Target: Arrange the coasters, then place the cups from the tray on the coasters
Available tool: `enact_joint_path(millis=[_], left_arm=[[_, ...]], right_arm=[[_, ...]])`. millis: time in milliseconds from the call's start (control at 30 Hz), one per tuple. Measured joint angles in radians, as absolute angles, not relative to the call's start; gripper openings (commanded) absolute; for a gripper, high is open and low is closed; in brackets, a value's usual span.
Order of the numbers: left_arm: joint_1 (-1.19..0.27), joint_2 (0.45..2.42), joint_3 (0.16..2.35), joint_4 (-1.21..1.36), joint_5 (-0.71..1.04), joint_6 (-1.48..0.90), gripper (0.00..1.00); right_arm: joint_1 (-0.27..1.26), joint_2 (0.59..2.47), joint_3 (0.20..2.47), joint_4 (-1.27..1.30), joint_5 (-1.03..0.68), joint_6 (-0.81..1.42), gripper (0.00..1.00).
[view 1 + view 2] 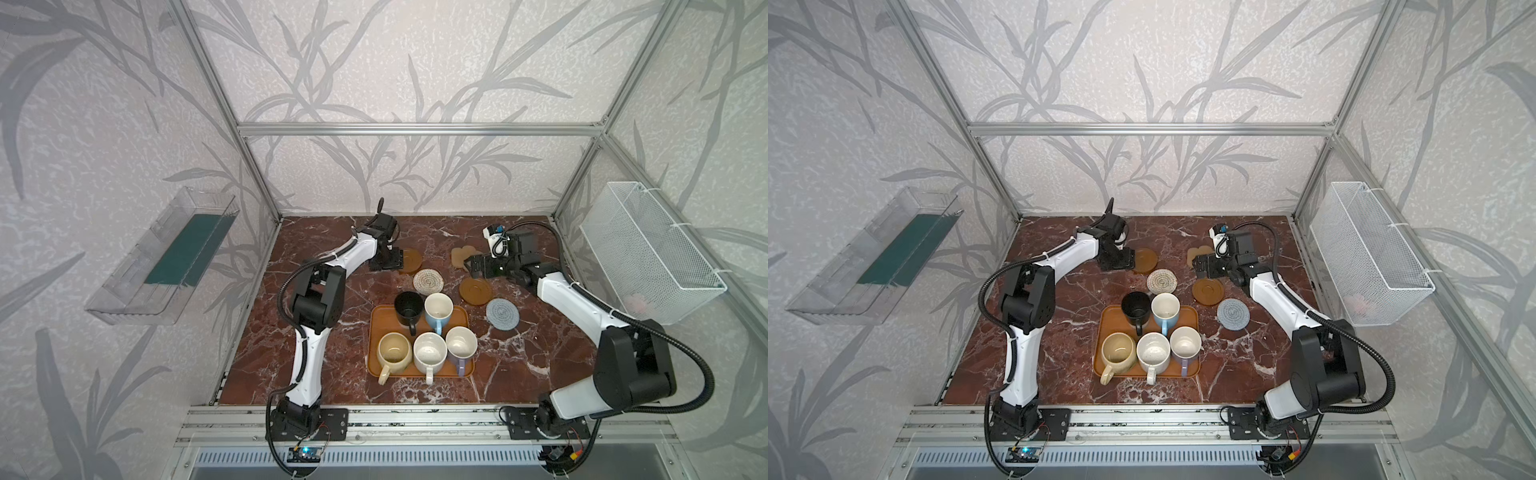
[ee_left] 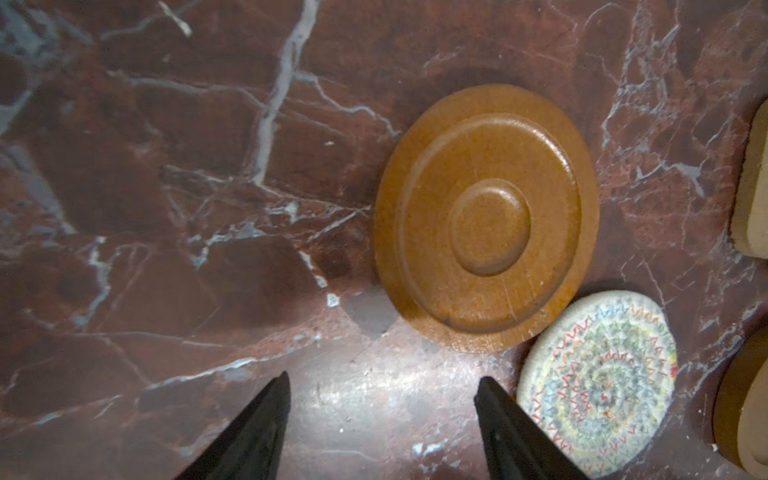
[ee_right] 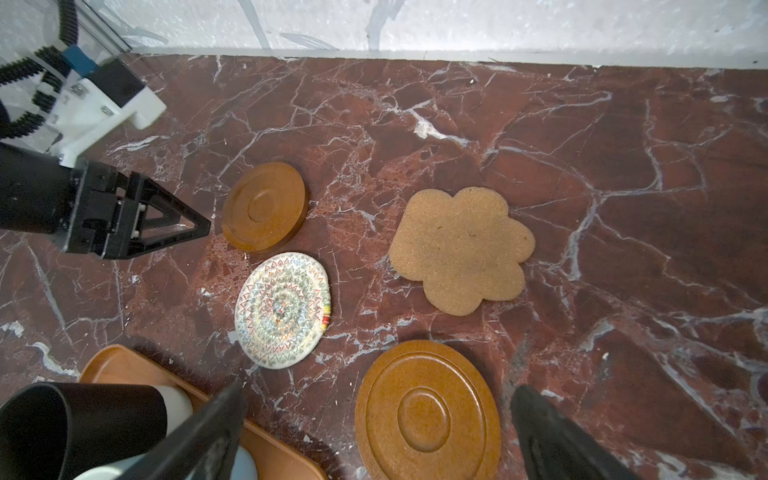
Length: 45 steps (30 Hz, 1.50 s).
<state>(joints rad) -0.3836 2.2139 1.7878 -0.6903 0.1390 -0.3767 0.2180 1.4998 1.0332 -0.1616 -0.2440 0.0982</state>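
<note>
Flower coaster (image 1: 460, 254) partly behind right gripper (image 1: 472, 269)

Soft even light, pale glare on the marble table (image 2: 361, 399), slight blur in wrist views

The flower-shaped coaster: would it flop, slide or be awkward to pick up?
The flower-shaped coaster looks like grainy cork, so probably light and fairly stiff. It lies thin and flat on the polished marble tabletop, so a push would likely slide it, and its low edge may resist gripping.
</note>
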Motion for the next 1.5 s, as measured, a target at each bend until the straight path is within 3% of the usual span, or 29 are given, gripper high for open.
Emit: enact_joint_path(millis=[600, 900, 1500], left_arm=[[-0.395, 2.350, 1.950, -0.751, 0.056, -0.442, 0.41], [-0.391, 2.342, 1.927, -0.729, 0.040, -0.467, 0.28], [-0.247, 2.107, 1.561, -0.674, -0.026, -0.491, 0.28]], right_arm=[[0.218, 1.500, 1.033, -0.163, -0.234, 0.069, 0.98], [0.218, 1.500, 1.033, -0.163, -0.235, 0.070, 0.98], [0.223, 1.502, 1.033, -0.192, -0.254, 0.094, 0.96]])
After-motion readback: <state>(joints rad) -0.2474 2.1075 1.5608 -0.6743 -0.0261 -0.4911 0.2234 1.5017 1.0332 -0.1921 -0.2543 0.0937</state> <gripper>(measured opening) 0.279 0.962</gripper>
